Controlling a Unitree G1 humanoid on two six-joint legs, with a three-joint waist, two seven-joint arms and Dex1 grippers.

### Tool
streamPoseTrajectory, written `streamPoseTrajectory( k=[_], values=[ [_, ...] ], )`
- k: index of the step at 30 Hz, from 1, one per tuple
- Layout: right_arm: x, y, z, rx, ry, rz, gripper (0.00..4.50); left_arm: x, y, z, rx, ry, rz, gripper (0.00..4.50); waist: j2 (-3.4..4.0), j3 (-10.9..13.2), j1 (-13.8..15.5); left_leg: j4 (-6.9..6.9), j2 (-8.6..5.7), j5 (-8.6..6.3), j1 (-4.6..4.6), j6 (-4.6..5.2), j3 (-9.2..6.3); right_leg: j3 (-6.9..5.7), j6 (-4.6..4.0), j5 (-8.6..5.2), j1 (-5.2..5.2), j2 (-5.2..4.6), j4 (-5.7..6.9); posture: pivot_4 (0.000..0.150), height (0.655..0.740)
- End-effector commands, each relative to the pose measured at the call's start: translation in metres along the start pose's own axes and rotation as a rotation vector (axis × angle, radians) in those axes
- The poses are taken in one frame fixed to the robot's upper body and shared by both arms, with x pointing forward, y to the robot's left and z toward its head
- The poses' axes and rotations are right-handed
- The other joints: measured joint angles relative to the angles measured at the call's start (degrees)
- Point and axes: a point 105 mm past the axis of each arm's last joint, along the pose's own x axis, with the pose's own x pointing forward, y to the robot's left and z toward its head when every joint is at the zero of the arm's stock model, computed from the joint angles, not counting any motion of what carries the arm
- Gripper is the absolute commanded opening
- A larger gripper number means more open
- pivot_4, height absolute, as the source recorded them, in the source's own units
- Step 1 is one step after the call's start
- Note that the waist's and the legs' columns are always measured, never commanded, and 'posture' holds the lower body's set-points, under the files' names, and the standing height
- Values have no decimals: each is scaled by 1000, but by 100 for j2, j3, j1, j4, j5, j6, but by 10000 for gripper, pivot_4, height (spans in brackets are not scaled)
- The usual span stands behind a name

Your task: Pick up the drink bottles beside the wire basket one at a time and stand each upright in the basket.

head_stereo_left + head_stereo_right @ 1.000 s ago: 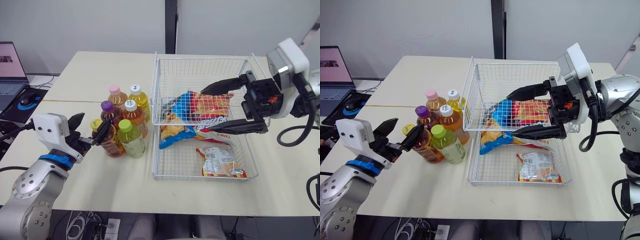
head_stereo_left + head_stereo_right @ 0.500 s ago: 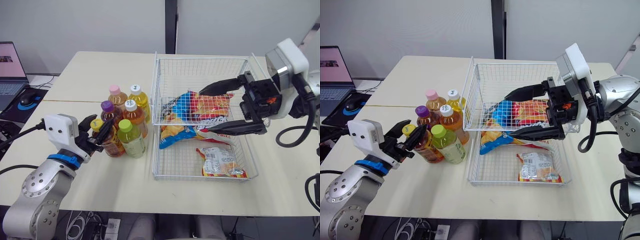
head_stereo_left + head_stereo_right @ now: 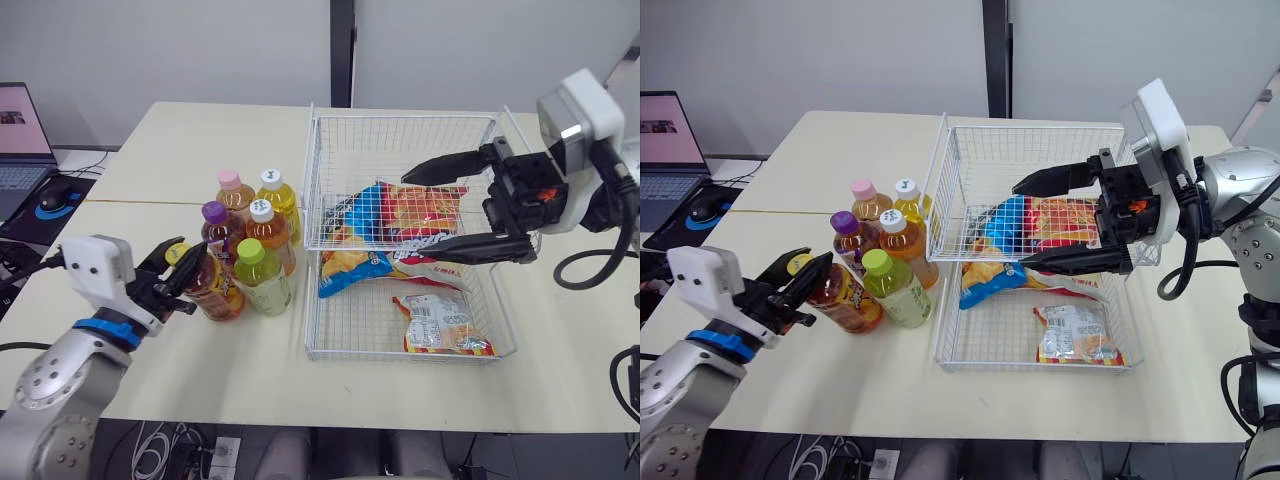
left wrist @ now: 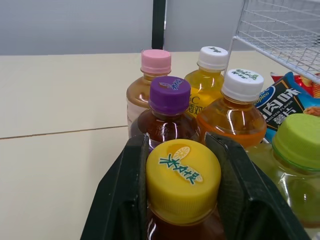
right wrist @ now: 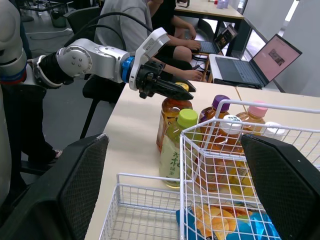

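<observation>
My left gripper (image 3: 178,268) is clamped around the cap of the yellow-capped tea bottle (image 3: 208,288), which tilts on the table (image 3: 180,140) beside the wire basket (image 3: 400,118). It looks full, so heavy, and the plastic is slick; the ridged cap is a fair hold. My right gripper (image 3: 402,210) gapes wide over the basket.

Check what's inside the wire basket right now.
Inside the wire basket: a blue chip bag, a red chip bag and a clear-windowed packet, all lying flat. No bottle stands in it. The open right hand hangs over the chip bags; whatever lies beneath the bags is covered.
</observation>
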Motion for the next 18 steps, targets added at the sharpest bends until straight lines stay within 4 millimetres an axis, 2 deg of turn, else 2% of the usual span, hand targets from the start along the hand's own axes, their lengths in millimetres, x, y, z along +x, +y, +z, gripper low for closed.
streamPoseTrajectory(
  k=[1,4,10,15,18],
  values=[
    [-11,1,16,-32,-6,-23,45000,-15,-1,50,100,-100,-62,13620,-1,1,0,0,0,0,-1,0,-2,-2,0,0,0,0,0,1500,7400],
    [-15,0,17,-12,12,-21,45000,-20,1,71,105,-89,-129,13620,0,1,-1,-1,-1,0,-3,0,-3,-2,-1,-1,0,-1,-3,1500,7400],
    [-16,-5,20,-17,14,-31,45000,-21,17,124,149,-99,-194,13620,3,3,-15,-1,1,0,-2,0,-1,-4,-2,-2,-3,4,-1,1500,7400],
    [-20,-10,24,-19,11,-62,45000,-12,19,169,75,-182,-297,13620,2,7,-40,-5,0,0,-4,0,3,-1,0,-2,-7,6,-1,1500,7400],
    [-23,-10,23,-7,18,-80,45000,-2,14,189,56,-220,-373,13620,-2,10,-24,-5,1,0,-5,0,-1,-6,0,-1,-7,6,1,1500,7400]
  ],
)
